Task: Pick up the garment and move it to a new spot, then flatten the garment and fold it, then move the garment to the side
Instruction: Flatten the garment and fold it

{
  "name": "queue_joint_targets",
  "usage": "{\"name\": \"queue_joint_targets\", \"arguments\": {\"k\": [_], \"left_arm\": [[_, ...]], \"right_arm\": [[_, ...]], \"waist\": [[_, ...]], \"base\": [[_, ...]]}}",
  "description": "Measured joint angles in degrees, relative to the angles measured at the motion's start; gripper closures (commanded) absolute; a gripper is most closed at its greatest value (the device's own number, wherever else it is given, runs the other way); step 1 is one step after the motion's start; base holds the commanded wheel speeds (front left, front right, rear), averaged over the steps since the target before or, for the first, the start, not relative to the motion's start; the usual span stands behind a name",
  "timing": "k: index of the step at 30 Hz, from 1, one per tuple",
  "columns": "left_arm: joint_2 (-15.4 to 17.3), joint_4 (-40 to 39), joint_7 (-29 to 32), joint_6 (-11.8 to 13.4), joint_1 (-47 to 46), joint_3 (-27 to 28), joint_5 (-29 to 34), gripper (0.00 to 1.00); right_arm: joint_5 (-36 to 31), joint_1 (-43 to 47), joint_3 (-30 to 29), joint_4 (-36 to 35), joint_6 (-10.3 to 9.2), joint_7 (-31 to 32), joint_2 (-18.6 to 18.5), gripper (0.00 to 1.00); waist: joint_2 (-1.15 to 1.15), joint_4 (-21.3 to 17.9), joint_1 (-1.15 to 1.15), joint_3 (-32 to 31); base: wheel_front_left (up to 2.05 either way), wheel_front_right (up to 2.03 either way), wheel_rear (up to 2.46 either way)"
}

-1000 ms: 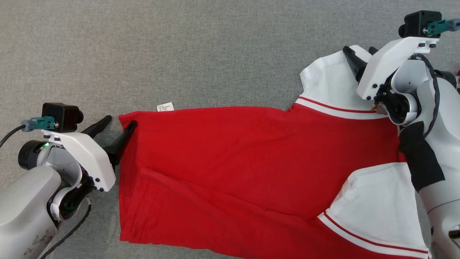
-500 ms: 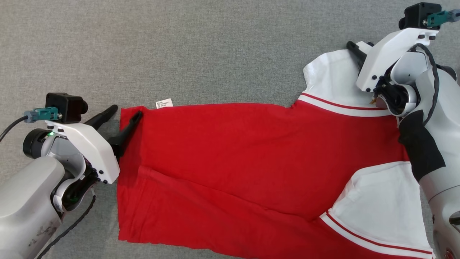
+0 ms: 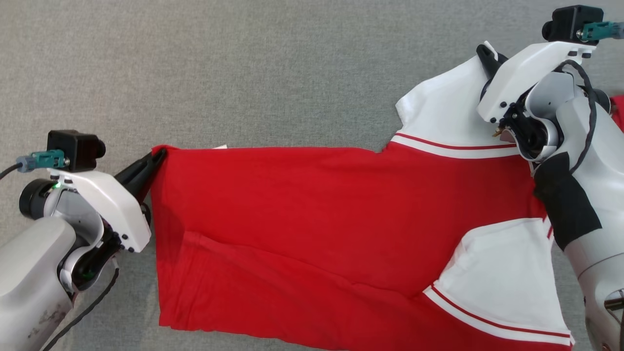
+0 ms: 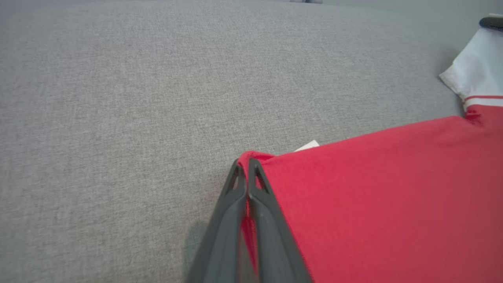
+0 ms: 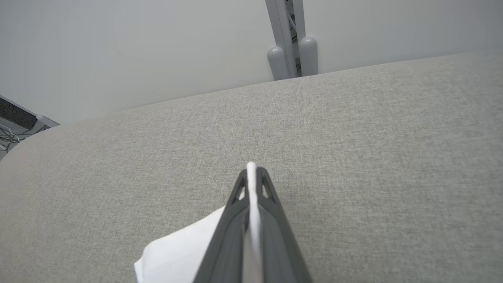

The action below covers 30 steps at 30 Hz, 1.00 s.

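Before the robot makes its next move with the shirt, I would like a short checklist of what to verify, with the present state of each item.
1. Is the left gripper shut on the red hem corner: ok.
2. Is the right gripper shut on the edge of the white sleeve: ok.
3. Far edge of the garment straight between the two grips: not ok.
4. Garment flat: not ok, a diagonal crease crosses the near half.
5. Number of cloth layers in each grip: cannot tell.
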Motion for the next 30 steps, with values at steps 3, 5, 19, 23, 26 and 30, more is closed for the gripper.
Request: {"name": "queue_joint_targets", "arguments": {"k": [3, 5, 19, 23, 26, 30], "left_arm": [[0.45, 0.19, 0.04, 0.41, 1.09, 0.03, -0.44, 1.00], [0.78, -0.04, 0.22, 0.51, 1.81, -0.02, -0.92, 1.00], [6.02, -3.42, 3.59, 1.74, 5.76, 1.26, -5.56, 1.00], [6.11, -4.20, 4.09, 2.47, 6.35, 1.03, -5.84, 1.00], [6.09, -5.41, 5.23, 2.41, 6.99, 0.46, -6.33, 1.00], [7.56, -7.37, 12.02, 1.64, 7.04, -1.86, -7.66, 1.00]], "right_arm": [[1.80, 0.68, 0.55, -0.69, 0.00, -1.30, -0.53, 1.00], [2.82, 1.51, 1.31, -1.18, 0.00, -1.67, -0.81, 1.00], [10.13, 8.32, 8.27, -7.33, 0.00, -1.19, -5.06, 1.00], [11.94, 9.24, 9.68, -8.62, 0.00, -1.53, -5.49, 1.00], [14.01, 10.43, 11.14, -10.26, 0.00, -0.80, -5.84, 1.00], [16.64, 12.78, 13.78, -13.16, 0.00, 3.03, -8.05, 1.00]], "waist": [[0.00, -0.60, 0.00, -1.22], [0.00, -1.09, 0.00, -2.04], [0.00, -4.65, 0.00, -7.51], [0.00, -5.46, 0.00, -8.56], [0.00, -5.71, 0.00, -9.38], [0.00, -5.87, 0.00, -11.22]], "base": [[0.00, 0.00, 0.00], [0.00, 0.00, 0.00], [0.00, 0.00, 0.00], [0.00, 0.00, 0.00], [0.00, 0.00, 0.00], [0.00, 0.00, 0.00]]}}
